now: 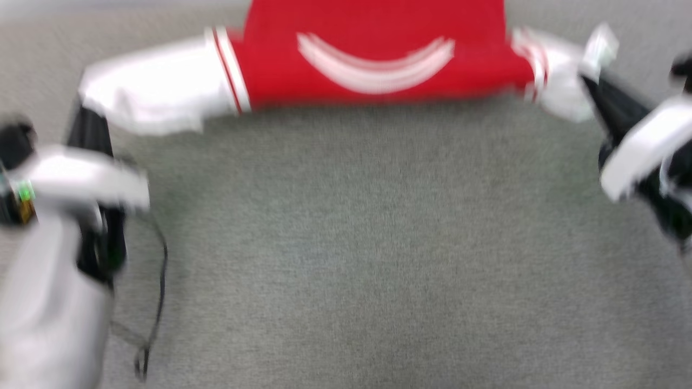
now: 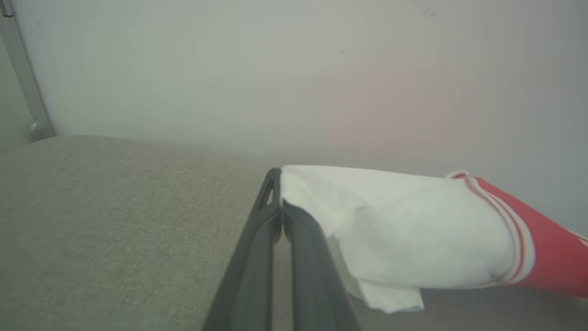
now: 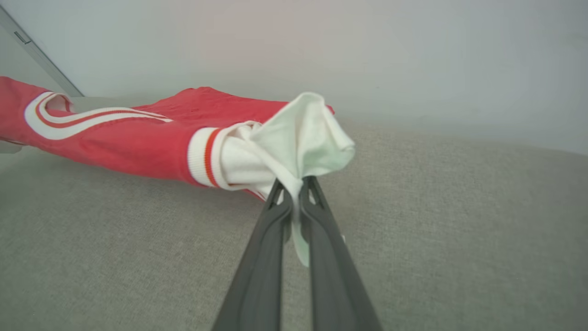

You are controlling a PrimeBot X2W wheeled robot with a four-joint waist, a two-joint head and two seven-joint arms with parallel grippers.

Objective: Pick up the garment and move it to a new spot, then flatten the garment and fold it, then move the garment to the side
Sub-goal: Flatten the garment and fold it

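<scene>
The garment (image 1: 373, 59), red with white sleeves and a white curved collar band, hangs stretched between my two grippers above the grey surface at the top of the blurred head view. My left gripper (image 1: 86, 116) is shut on the white left sleeve (image 2: 404, 230); in the left wrist view, my left gripper (image 2: 279, 188) pinches that sleeve's edge. My right gripper (image 1: 589, 81) is shut on the bunched white right sleeve (image 3: 298, 138); in the right wrist view, the right gripper (image 3: 294, 188) has cloth squeezed between its closed fingers. The red body (image 3: 138, 138) stretches off to the left there.
Grey fabric surface (image 1: 367, 259) spreads under the garment. A pale wall (image 2: 294, 69) rises just behind it. A thin black cable (image 1: 157, 302) dangles by my left forearm (image 1: 48, 302). A metal strip (image 2: 23, 78) runs up the wall's left side.
</scene>
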